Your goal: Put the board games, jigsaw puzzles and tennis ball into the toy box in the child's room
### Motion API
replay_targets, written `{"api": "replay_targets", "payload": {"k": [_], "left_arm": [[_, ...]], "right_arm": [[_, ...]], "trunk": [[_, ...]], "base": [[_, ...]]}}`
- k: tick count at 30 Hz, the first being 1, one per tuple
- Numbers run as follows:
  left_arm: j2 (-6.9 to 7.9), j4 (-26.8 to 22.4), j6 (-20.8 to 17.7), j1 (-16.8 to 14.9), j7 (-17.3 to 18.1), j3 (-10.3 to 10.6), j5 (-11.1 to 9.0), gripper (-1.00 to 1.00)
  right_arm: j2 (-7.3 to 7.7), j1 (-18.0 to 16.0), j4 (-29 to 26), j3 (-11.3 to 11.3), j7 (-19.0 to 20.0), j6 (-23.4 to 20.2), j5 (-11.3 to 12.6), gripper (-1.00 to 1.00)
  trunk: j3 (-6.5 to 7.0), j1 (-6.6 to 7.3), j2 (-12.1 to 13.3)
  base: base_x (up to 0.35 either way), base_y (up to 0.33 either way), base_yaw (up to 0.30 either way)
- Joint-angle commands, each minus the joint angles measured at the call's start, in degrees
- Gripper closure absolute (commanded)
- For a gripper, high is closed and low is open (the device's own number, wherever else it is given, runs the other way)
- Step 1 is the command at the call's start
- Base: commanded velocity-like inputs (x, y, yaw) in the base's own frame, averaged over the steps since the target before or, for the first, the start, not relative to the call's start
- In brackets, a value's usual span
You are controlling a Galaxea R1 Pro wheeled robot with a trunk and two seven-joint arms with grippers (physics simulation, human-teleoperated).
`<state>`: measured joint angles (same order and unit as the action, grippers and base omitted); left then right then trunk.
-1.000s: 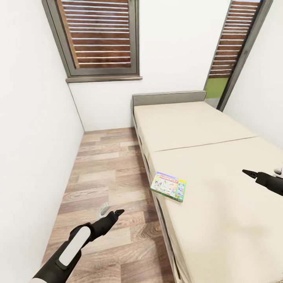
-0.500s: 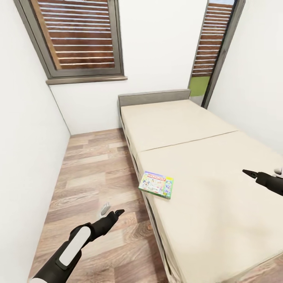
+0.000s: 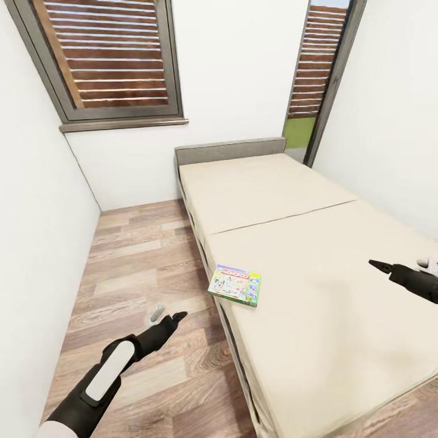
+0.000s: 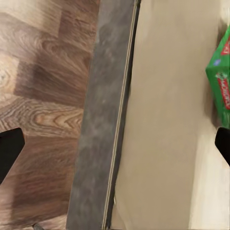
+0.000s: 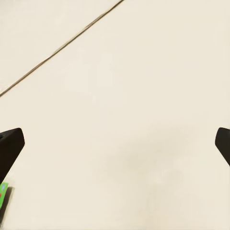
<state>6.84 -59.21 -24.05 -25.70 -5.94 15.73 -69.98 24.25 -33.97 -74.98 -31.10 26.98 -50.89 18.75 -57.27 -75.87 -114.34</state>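
Observation:
One board game [image 3: 235, 285], a green-edged Monopoly box, lies flat on the beige bed [image 3: 316, 304] close to its left edge. The same box shows in the left wrist view as a green corner [image 4: 220, 86] and in the right wrist view as a green sliver [image 5: 2, 196]. My left gripper [image 3: 177, 317] hangs open over the wood floor, left of the bed and nearer to me than the box. My right gripper [image 3: 372, 264] is open above the mattress, well to the right of the box. The table, toy box, jigsaw puzzles and tennis ball are out of view.
A low grey headboard [image 3: 230, 151] closes the bed's far end. A white wall [image 3: 36, 231] bounds a narrow strip of plank floor [image 3: 140, 261] left of the bed. A small grey part of my left arm shows over that floor. Shuttered windows [image 3: 112, 58] sit on the far wall.
The whole view has shifted, so the bed and the game box sit further left in the picture. Both arms hold about the same pose, grippers still open.

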Motion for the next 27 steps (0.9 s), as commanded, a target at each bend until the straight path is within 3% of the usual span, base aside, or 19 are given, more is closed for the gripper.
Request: {"api": "replay_targets", "payload": {"k": [1, 8, 27], "left_arm": [[0.06, -0.4, 0.0, -0.4, -0.2, -0.2, -0.6, -1.00], [0.06, -1.1, 0.0, -2.4, 0.7, -0.6, -0.6, -1.00], [0.06, -1.1, 0.0, -2.4, 0.7, -0.6, -0.6, -1.00]], "right_arm": [[-0.01, -0.1, 0.0, -0.1, 0.3, -0.3, -0.2, -1.00], [-0.01, -0.1, 0.0, -0.1, 0.3, -0.3, -0.2, -1.00], [-0.01, -0.1, 0.0, -0.1, 0.3, -0.3, -0.2, -1.00]], "trunk": [[-0.05, 0.01, 0.0], [-0.05, 0.01, 0.0], [-0.05, 0.01, 0.0]], "base": [[0.000, 0.000, 0.000], [0.000, 0.000, 0.000], [0.000, 0.000, 0.000]]}}
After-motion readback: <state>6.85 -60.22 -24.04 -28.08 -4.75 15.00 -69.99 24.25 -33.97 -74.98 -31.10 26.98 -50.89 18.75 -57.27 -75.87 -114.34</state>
